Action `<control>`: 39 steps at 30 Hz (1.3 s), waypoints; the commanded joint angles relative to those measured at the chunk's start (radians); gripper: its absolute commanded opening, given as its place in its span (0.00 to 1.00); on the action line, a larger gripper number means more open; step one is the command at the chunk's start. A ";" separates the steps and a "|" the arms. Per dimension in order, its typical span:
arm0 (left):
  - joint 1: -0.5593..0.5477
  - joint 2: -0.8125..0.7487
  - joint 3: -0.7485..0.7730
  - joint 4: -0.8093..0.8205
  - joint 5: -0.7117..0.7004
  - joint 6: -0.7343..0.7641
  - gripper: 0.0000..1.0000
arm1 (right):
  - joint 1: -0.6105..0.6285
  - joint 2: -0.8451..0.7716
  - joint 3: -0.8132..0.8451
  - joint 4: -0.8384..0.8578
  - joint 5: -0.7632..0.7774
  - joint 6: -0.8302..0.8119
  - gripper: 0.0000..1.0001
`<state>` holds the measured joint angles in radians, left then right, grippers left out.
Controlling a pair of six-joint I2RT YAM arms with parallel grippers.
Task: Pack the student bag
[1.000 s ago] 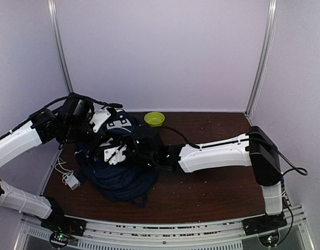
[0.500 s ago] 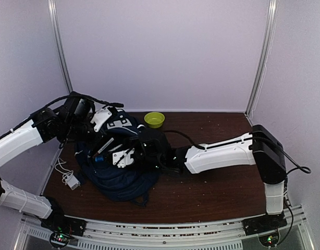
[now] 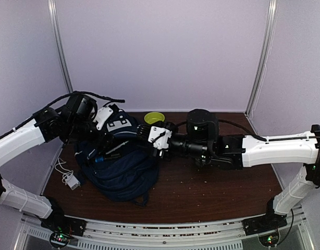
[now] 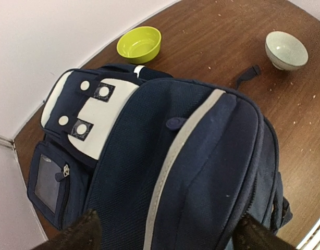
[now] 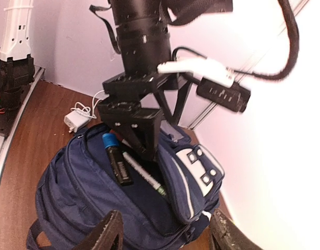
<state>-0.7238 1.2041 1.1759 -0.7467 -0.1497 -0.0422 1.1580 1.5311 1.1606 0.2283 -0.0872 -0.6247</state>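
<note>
**Item 1.** student bag (image 3: 121, 169): navy fabric, white stripe trim, white patch panel with snaps. It lies centre-left in the overhead view, on the left half of the brown worktop (image 3: 217, 190). In the right wrist view its top compartment gapes open. Inside lie 1 black marker (image 5: 116, 162) with a blue cap and 1 slim white pen (image 5: 143, 178), side by side.

**Item 2.** left gripper (image 4: 168, 237): released. Its 2 fingers are spread wide at the bottom corners of its own view, with nothing between them. It hangs above the bag.

**Item 3.** right gripper (image 5: 165, 234): released, fingers apart, grasping nothing. It sits at the centre of the overhead view, just beside the bag's upper right edge.

**Item 4.** yellow-green bowl (image 3: 154, 118): at the back of the worktop, just behind the bag.

**Item 5.** pale bowl (image 4: 286, 49): upper right of the left wrist view, apart from the bag.

**Item 6.** white charger (image 3: 71, 180) with cable: lower left of the overhead view, near the bag's left side.
</note>
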 commanded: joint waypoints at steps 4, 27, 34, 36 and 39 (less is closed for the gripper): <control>0.054 -0.078 0.096 -0.017 -0.171 -0.227 0.98 | -0.036 -0.044 -0.101 -0.026 0.001 0.185 0.57; 0.449 -0.060 -0.140 -0.466 -0.215 -1.035 0.98 | -0.114 -0.170 -0.324 0.048 0.023 0.364 0.57; 0.430 -0.011 -0.366 -0.360 -0.115 -1.114 0.98 | -0.142 -0.184 -0.357 0.079 -0.031 0.404 0.57; 0.430 -0.001 -0.387 -0.349 -0.149 -1.113 0.98 | -0.142 -0.179 -0.350 0.068 -0.031 0.402 0.57; 0.431 -0.012 -0.451 -0.269 -0.170 -1.117 0.98 | -0.142 -0.166 -0.338 0.059 -0.045 0.402 0.57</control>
<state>-0.2893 1.2079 0.7788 -1.1255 -0.2951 -1.1255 1.0176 1.3685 0.8104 0.2703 -0.1028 -0.2359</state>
